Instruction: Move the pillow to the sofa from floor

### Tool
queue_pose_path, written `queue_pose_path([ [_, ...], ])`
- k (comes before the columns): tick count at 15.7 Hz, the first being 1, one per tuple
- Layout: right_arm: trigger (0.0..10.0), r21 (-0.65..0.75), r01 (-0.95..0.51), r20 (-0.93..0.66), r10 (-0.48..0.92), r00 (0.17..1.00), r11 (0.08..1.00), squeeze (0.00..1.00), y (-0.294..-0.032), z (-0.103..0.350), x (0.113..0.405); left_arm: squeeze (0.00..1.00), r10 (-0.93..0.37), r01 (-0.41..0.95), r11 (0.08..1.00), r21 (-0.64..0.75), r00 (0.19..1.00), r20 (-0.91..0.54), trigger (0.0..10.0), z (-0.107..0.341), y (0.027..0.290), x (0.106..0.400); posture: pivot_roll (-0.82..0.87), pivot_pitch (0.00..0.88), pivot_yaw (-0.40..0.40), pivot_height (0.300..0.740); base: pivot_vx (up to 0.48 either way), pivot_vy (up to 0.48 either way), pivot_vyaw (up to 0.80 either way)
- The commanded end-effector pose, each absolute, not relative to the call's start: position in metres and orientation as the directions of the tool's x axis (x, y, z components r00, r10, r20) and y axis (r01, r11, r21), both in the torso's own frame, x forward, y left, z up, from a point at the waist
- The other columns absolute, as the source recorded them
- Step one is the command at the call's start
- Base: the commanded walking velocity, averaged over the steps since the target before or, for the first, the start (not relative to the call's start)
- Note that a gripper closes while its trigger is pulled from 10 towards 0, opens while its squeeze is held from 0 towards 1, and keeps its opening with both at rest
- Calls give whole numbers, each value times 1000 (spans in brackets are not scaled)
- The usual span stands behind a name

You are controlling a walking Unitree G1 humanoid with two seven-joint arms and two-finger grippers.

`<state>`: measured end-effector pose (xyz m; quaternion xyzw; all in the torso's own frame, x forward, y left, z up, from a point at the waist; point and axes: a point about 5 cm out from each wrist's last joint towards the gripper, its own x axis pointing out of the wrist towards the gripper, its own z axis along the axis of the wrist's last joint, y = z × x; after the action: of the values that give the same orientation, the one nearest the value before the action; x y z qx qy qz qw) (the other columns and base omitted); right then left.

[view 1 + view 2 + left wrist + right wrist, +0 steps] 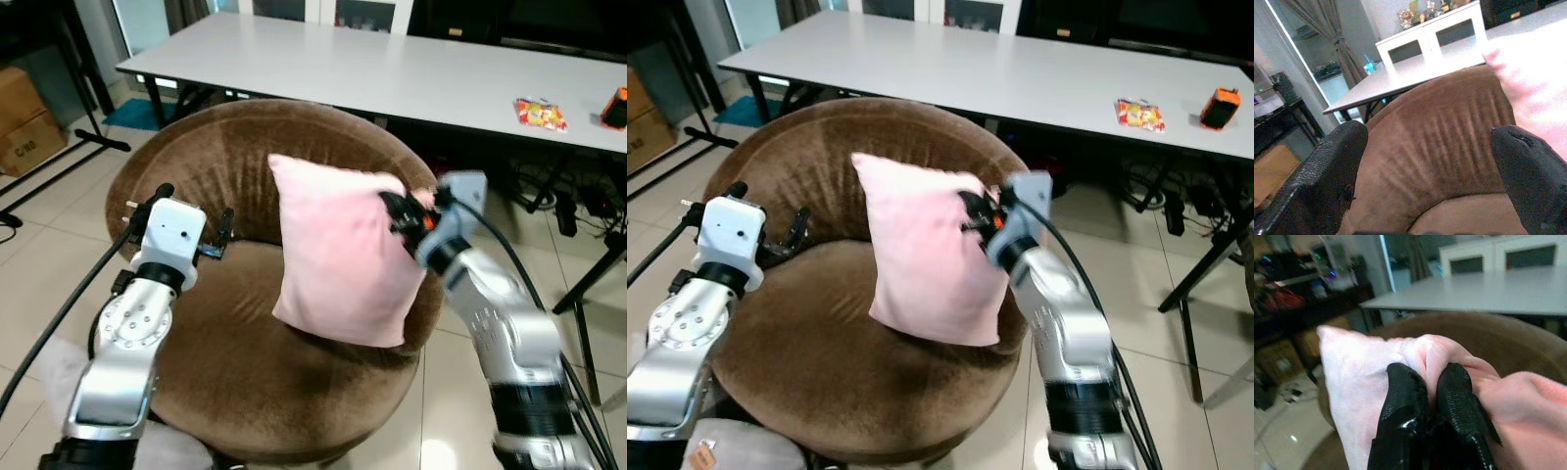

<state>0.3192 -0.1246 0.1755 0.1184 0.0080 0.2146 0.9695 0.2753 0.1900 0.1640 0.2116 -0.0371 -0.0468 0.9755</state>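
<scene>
Standing upright at the centre of the left eye view, the pink pillow [341,257] rests on the seat of the round brown sofa [225,367] and leans toward its curved backrest. The right gripper [400,211] meets the pillow's upper right corner, its fingers pinching a fold of fabric there. The left gripper [211,240], left of centre, hovers over the seat just beside the pillow without touching it. Across the top of the frame runs a long white tabletop [392,73], carrying a colourful packet [541,114] and an orange object [614,106] at the upper right. A cardboard box [27,119] sits at the far left edge, and dark cables [573,201] lie on the tiled floor [54,255] under the table at right.

From the right eye view, a grey cushion-like thing [740,446] shows at the bottom left, beside the sofa base.

Looking along the left wrist view, two black fingers [1327,181] stand wide apart, framing the sofa backrest with the pillow at the right edge.

Seen in the right wrist view, the fingers [1405,416] squeeze a bunched ridge of pink fabric between them.
</scene>
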Motion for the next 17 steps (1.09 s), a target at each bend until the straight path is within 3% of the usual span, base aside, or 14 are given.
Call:
queue_pose_path([
  [1,10000,278,-422,91,413,906,863,0,-124,189,324,0,-125,97,897,431,992,36,10000,165,193,273,-104,0,-24,740,0,0,0],
  [4,10000,364,-421,55,432,900,831,0,-105,189,337,0,-209,213,854,474,976,-62,10000,158,204,266,-100,0,-11,740,0,0,0],
  [8,10000,504,-419,-116,540,834,755,0,-68,170,346,0,-319,384,768,512,923,-215,10000,152,222,248,-59,0,5,740,0,0,0],
  [10,10000,612,-328,-146,510,848,720,0,-62,165,357,0,-363,445,746,495,895,-257,10000,153,225,242,-45,0,10,740,0,0,0],
  [14,10000,621,-65,-263,286,921,781,0,-79,144,379,0,-462,584,704,404,809,-364,10000,149,231,224,-30,0,19,740,0,0,0],
  [17,10000,603,211,-351,18,936,769,0,-113,135,391,0,-463,594,699,399,801,-380,10000,155,241,224,-21,0,23,740,0,0,0],
])
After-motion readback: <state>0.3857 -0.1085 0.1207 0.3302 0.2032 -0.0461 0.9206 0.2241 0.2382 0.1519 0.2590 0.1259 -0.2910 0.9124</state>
